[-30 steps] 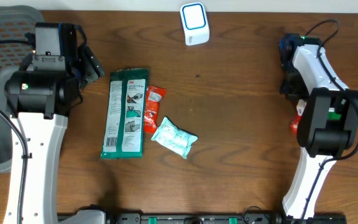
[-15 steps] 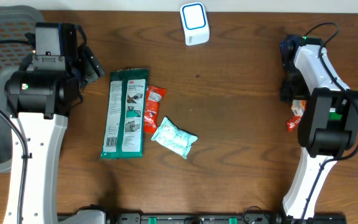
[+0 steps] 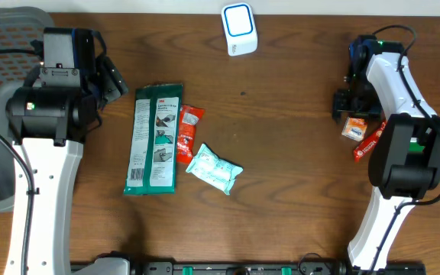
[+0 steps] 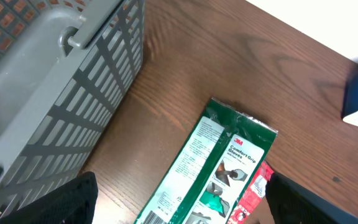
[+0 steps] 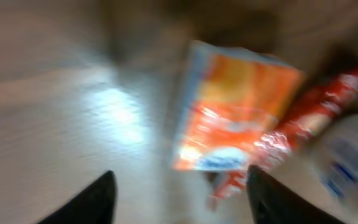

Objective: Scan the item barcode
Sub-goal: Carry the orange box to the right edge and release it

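On the right side of the brown wood-grain surface (image 3: 281, 153), the orange box (image 3: 353, 127) lies flat, just near of the right gripper (image 5: 179, 186). It is a small rectangular carton with a glossy orange face and a pale blue edge. In the blurred right wrist view its long axis is slightly tilted, its far end leaning right. A slim red sachet (image 3: 367, 145) lies against the box's right side, partly under the arm. The right gripper's two dark fingers stand apart above the surface with nothing between them.

At the far edge stands one white scanner (image 3: 239, 29) with a blue-framed face, well apart from the box.

Left of centre lie three soft packets. One long green glove pack (image 3: 155, 137) has its long axis running near to far, one red packet (image 3: 187, 134) touches its right edge, and one crinkled pale teal packet (image 3: 214, 169) lies just near of that.

The left gripper (image 4: 182, 186) hangs wide and empty beside one grey slatted plastic basket (image 4: 55, 93).
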You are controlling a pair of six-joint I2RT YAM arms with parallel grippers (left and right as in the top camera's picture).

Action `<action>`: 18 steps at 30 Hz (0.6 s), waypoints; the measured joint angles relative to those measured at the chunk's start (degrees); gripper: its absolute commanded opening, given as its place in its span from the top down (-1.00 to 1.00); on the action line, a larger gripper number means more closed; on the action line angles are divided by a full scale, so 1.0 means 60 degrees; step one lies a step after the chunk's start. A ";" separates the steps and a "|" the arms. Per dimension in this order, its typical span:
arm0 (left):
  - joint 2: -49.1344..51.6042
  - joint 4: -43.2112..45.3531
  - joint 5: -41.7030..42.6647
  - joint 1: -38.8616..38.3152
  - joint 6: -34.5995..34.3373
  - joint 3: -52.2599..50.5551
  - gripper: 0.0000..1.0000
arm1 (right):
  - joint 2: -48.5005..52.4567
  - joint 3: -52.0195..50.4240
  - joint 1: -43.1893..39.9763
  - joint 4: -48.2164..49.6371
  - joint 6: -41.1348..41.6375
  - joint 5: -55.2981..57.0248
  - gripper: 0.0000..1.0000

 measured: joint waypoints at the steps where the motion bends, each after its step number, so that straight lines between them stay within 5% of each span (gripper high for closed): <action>1: 0.0000 0.0000 0.0000 0.0000 0.0000 0.0000 -0.73 | 0.0000 -0.0004 0.0000 0.0127 -0.0073 -0.0310 0.26; 4: 0.0000 0.0000 0.0000 0.0000 0.0000 0.0000 -0.73 | 0.0000 0.0000 0.0004 0.0619 -0.0200 -0.1009 0.42; 18: 0.0000 0.0000 0.0000 0.0000 0.0000 0.0000 -0.73 | -0.0022 -0.1111 0.0000 0.1759 -0.0189 -0.1198 0.31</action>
